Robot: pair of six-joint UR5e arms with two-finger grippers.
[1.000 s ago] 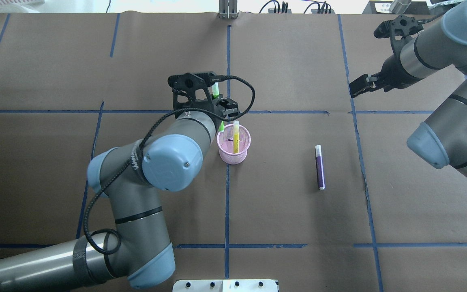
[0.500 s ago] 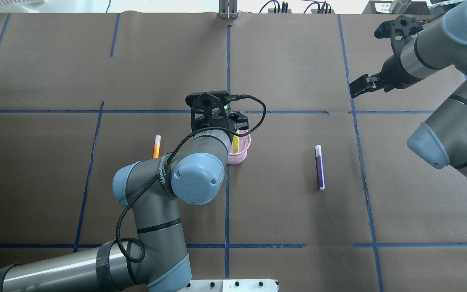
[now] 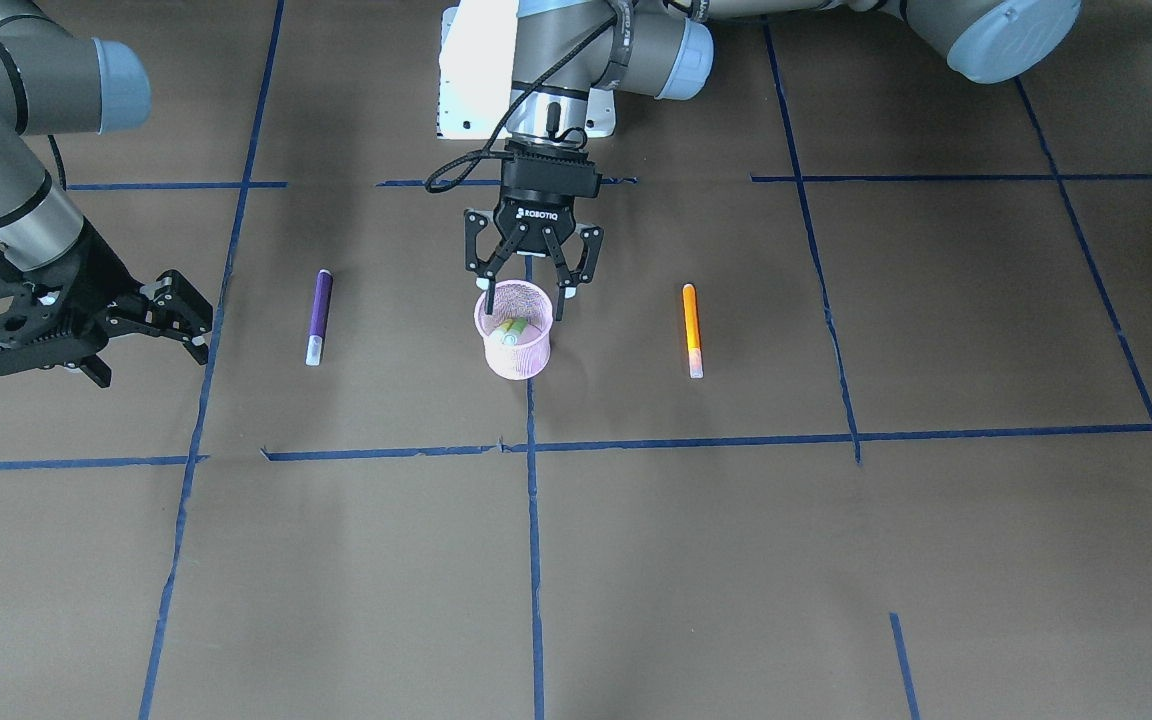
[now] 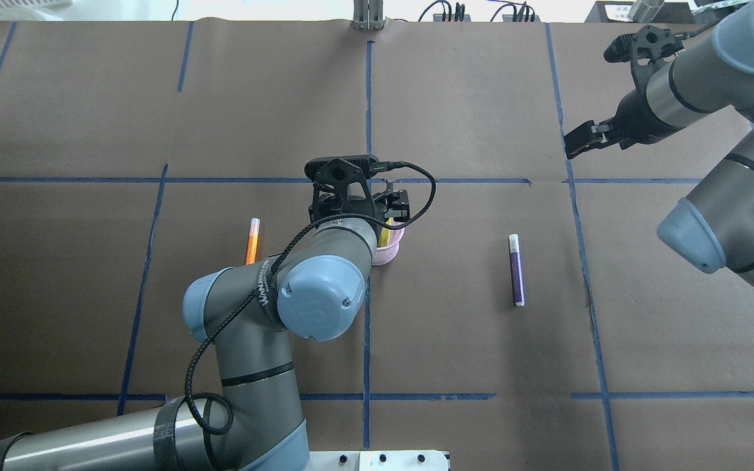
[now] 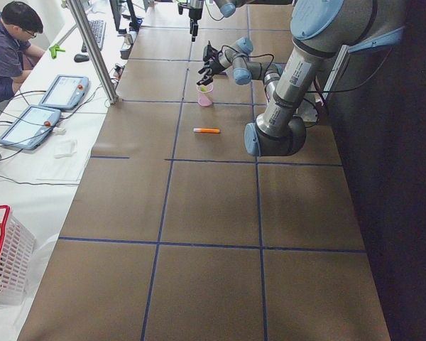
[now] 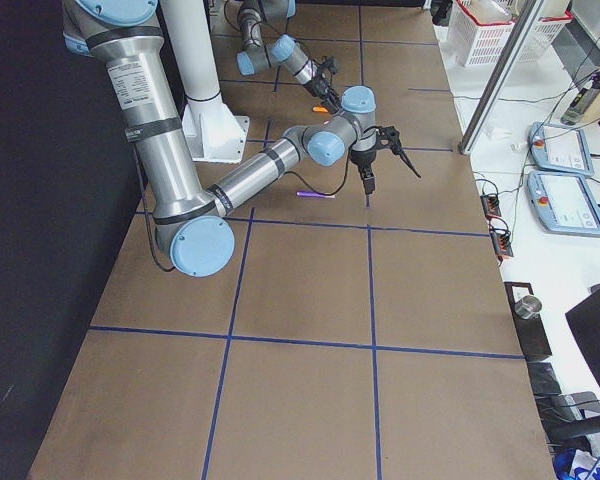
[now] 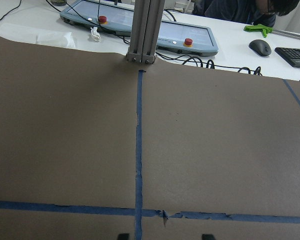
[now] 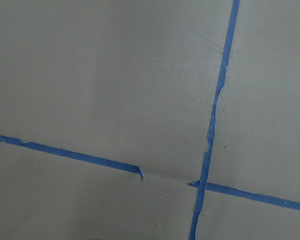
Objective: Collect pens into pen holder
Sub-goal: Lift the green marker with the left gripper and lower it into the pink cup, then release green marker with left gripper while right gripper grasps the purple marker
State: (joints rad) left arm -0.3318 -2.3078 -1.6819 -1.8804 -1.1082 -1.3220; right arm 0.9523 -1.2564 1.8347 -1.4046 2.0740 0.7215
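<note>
A: Front view: what changed?
B: The left claw [image 3: 525, 300] gripped the green pen [image 3: 517, 327] 3 seconds ago. Now it hangs released over the pen holder [image 3: 518, 355], with green inside beside the yellow pen [image 3: 502, 331]. The right claw [image 3: 146, 358] is spread and empty.
A: Overhead?
B: 2 remain on the worktop [image 4: 455, 347]: the orange pen [image 4: 252, 241] at the holder's 9 o'clock, the purple pen [image 4: 515, 269] at 3.
</note>
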